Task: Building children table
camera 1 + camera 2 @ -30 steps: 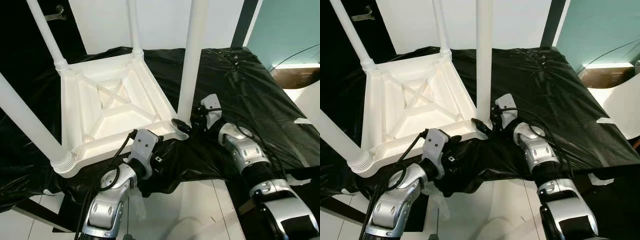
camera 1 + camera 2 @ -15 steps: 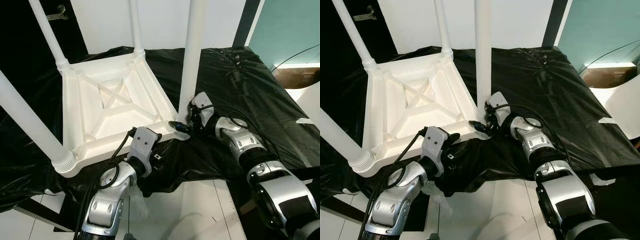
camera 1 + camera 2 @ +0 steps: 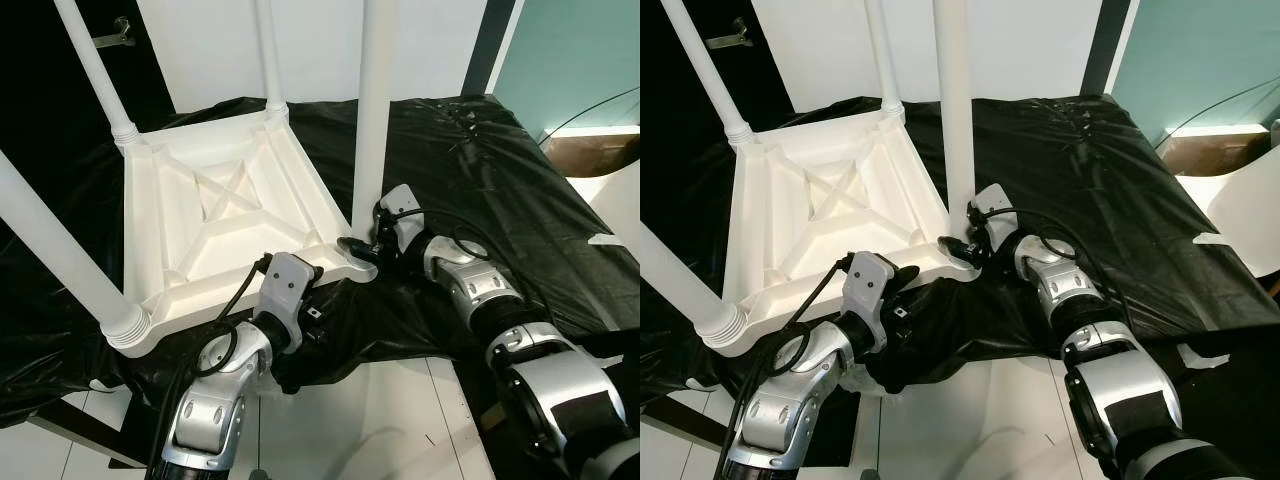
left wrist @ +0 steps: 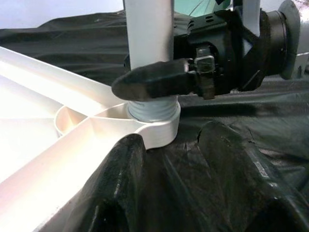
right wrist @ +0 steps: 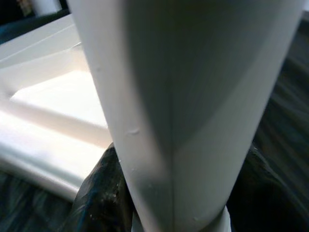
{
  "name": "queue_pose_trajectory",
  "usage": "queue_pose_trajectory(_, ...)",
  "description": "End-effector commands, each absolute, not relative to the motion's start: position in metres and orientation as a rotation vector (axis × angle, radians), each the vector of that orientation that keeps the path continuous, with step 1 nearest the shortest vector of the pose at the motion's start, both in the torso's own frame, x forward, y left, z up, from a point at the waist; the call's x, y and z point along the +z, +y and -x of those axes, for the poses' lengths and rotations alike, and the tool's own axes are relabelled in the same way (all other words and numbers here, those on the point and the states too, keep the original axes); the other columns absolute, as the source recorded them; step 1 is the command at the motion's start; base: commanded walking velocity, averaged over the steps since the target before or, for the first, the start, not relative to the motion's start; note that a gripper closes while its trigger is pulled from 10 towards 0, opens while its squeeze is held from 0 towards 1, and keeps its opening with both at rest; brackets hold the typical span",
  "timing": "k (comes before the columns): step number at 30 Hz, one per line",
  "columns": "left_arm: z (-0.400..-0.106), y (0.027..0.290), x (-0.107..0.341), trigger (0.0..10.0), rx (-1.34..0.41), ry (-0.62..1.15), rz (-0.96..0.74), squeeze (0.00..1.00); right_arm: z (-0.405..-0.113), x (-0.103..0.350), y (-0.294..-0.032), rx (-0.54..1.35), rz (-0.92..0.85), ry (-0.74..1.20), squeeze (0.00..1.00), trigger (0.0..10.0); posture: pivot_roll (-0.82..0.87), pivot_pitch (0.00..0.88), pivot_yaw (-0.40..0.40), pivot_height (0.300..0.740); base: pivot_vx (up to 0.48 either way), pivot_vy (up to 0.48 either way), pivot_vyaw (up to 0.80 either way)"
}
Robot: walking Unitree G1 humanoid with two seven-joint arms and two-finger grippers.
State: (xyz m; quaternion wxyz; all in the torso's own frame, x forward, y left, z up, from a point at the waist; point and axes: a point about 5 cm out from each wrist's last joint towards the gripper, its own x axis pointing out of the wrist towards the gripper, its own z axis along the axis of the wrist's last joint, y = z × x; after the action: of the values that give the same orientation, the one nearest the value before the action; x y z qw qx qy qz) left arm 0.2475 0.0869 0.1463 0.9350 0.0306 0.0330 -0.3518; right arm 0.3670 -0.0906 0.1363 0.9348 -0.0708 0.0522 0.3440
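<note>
On the black-draped tabletop [image 3: 520, 170] I see one upturned white children's table [image 3: 215, 225] with four legs. My right pincer [image 3: 362, 250] pinches the near-right leg [image 3: 372, 110]; my left pincer [image 4: 193, 188] sits spread beside that corner.

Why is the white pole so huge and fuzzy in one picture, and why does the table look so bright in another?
In the right wrist view the leg sits right against the camera, so it looks huge and soft, with a grey shadow down its middle. In the left wrist view the tabletop glares white, losing detail, while the right gripper on the leg looks sharp. Both eye views are clear, with shiny glints on the black sheet.
</note>
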Motion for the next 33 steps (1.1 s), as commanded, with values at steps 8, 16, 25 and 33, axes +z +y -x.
queue_pose_trajectory(8,-0.248,0.085,0.143,10.0,-0.679,0.075,-0.048,0.00,-0.350,0.115,-0.071,0.232,-0.068,0.169,0.00,10.0,0.03,0.000,-0.027,0.740,0.000,0.000,0.00)
queue_pose_trajectory(16,-0.251,0.084,0.147,10.0,-0.697,0.061,-0.038,0.00,-0.344,0.133,-0.063,0.266,-0.090,0.094,0.00,10.0,0.00,0.001,-0.028,0.740,0.000,0.000,0.00)
queue_pose_trajectory(25,-0.250,0.079,0.147,10.0,-0.713,0.064,-0.044,0.00,-0.342,0.140,-0.076,0.319,-0.060,0.048,1.00,10.0,0.02,0.009,-0.020,0.740,0.000,0.000,0.00)
queue_pose_trajectory(33,-0.245,0.084,0.144,10.0,-0.698,0.077,-0.036,0.00,-0.344,0.153,-0.105,0.545,0.002,-0.020,1.00,10.0,0.02,0.021,-0.018,0.740,0.000,0.000,0.00)
